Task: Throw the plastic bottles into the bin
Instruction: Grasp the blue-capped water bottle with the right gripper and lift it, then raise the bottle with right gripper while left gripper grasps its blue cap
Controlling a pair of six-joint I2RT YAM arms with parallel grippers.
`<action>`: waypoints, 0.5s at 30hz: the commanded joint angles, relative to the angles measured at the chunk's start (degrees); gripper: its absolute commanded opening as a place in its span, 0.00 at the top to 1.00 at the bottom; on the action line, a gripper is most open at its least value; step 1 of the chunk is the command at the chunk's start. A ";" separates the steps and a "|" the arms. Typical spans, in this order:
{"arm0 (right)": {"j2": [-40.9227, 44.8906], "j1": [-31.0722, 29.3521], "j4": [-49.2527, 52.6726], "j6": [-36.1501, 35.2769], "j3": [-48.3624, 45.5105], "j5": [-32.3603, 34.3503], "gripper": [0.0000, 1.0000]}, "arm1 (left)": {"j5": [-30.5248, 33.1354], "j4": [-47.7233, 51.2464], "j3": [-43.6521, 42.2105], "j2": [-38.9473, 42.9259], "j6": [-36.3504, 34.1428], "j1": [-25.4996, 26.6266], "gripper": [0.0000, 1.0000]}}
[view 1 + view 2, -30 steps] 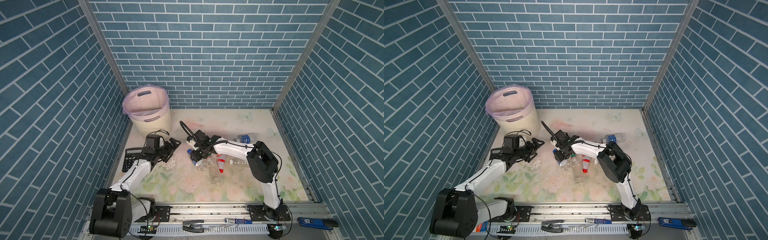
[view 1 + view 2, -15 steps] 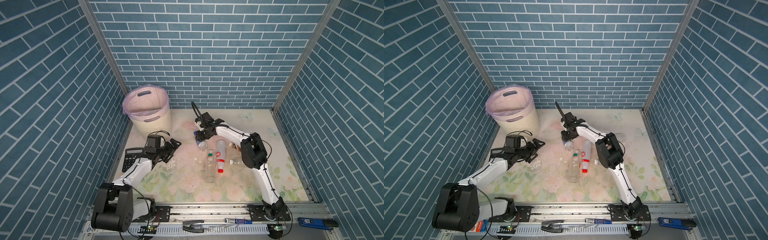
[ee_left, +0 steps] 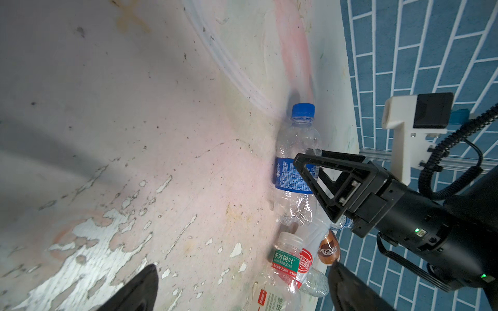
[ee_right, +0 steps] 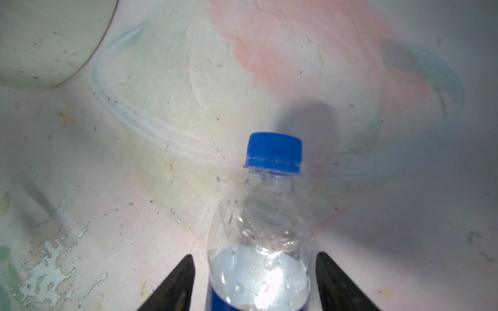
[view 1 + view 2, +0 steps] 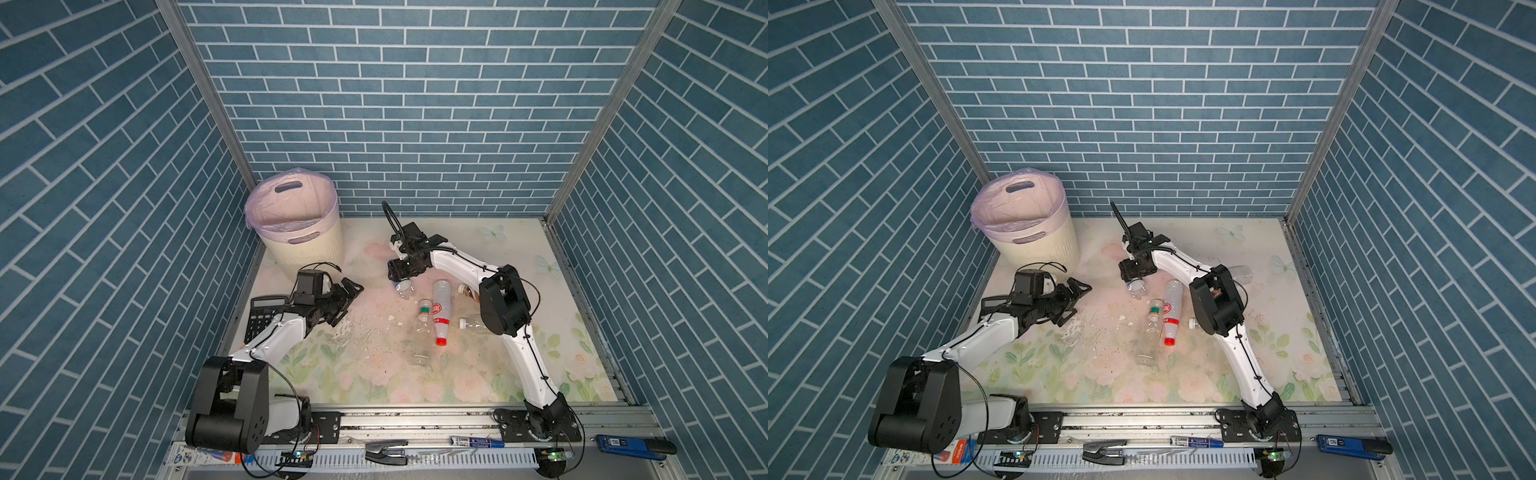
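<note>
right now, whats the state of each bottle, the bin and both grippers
right gripper, open, not gripping
left gripper, open, empty
blue-capped bottle, lying capped between the right gripper's fingers
red-capped bottle, lying, capped
green-label bottle, lying, capped
brown-label bottle, lying, partly hidden
bin, upright, pink bag lining it

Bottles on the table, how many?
6: blue-capped bottle at right gripper; green-labelled bottle, red-capped bottle mid-table; brown bottle, clear bottle, far clear bottle by right arm's elbow. More may be hidden.
</note>
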State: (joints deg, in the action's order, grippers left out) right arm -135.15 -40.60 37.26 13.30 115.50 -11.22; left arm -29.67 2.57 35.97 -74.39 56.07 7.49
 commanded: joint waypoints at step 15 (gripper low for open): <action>11.56 -1.18 -7.54 3.58 -18.53 -1.33 0.28 | 1.02 -1.51 0.07 -0.67 -0.34 1.57 0.01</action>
State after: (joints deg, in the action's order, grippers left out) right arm -123.63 -41.06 30.83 15.70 98.24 -11.86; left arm -29.45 1.41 35.97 -74.59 56.10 8.67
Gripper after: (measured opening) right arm 0.727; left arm 0.994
